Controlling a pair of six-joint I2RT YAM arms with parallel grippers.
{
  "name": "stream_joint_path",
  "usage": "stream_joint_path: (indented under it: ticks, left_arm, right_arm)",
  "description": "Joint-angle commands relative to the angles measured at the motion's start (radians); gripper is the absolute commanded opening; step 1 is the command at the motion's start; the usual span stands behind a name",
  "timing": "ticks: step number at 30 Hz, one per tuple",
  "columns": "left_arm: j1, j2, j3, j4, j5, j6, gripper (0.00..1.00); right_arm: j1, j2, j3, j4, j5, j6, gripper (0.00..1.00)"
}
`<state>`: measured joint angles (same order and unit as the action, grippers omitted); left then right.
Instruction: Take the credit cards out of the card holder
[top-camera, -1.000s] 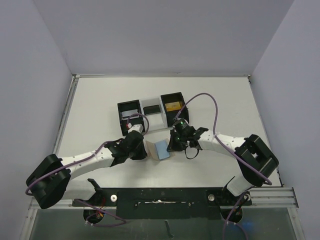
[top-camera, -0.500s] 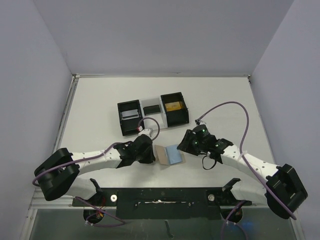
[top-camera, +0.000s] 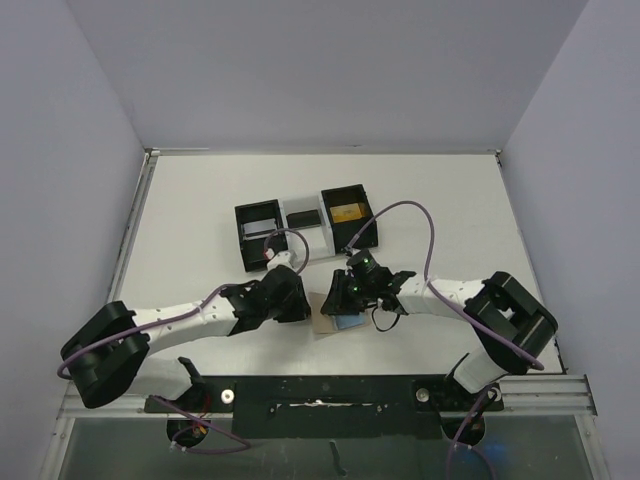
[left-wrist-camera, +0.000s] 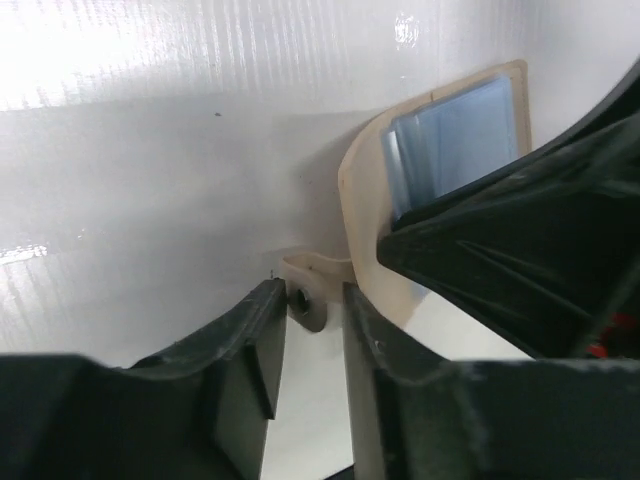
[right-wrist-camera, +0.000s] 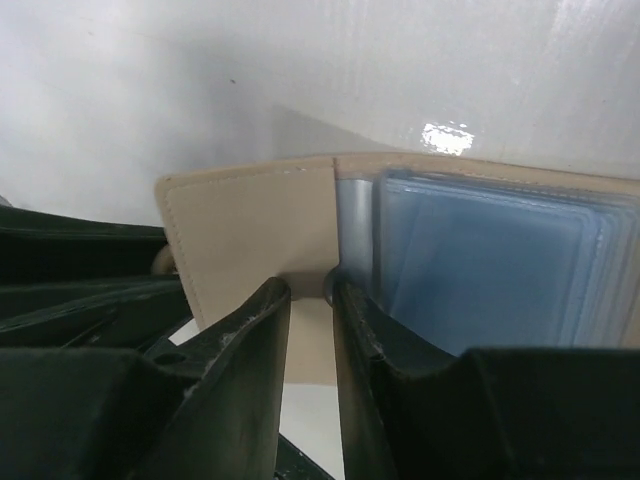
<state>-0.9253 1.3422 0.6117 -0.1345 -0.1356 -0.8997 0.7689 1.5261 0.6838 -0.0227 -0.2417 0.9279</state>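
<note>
a white table (top-camera: 200, 200) fills a plain booth, with pale lilac-grey walls (top-camera: 330, 70) on the left, far and right sides. a dark metal rail (top-camera: 400, 385) runs along the near edge, where the arms are bolted. towards the far middle of the table sits a three-compartment tray (top-camera: 240, 235): black boxes at either end and a white one between them, the right box with something yellow-brown inside. in the wrist views the surface looks glossy and throws back bright patches of light.

the card holder (right-wrist-camera: 250, 230) lies near the front middle of the table, well short of the tray, and the two grippers meet over it from either side. it is open, with its tan flap curling upward. the light blue credit cards (right-wrist-camera: 490, 260) sit fanned and overlapping in its pocket.

the left gripper (left-wrist-camera: 315, 300) has its jaws only a little apart, with a small tan tab of the holder between the fingertips; whether it pinches the tab i cannot tell. the right gripper (right-wrist-camera: 312, 290) has its jaws just as narrow. they sit astride the holder's edge where the flap meets the pocket, just beside the cards; whether they clamp it i cannot tell either.
</note>
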Motion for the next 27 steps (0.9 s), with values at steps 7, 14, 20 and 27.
stream_joint_path:
  ticks: [7,14,20,27]
  left_arm:
    - [0.078,-0.226,-0.119,0.093,-0.009,-0.148,0.63]
    - [0.106,-0.157,-0.123,0.178,0.095,-0.120,0.64]
    - [0.106,-0.061,-0.071,0.145,0.100,-0.085,0.56]
    - [0.104,0.014,-0.020,0.049,0.054,-0.032,0.35]
  right_arm:
    - [0.003,0.029,-0.009,0.063,0.016,0.036,0.25]
    - [0.001,0.025,0.004,0.064,0.014,0.033,0.24]
    - [-0.001,-0.003,0.018,0.046,0.021,0.021,0.24]
    - [-0.011,-0.123,0.040,-0.063,0.102,-0.010,0.24]
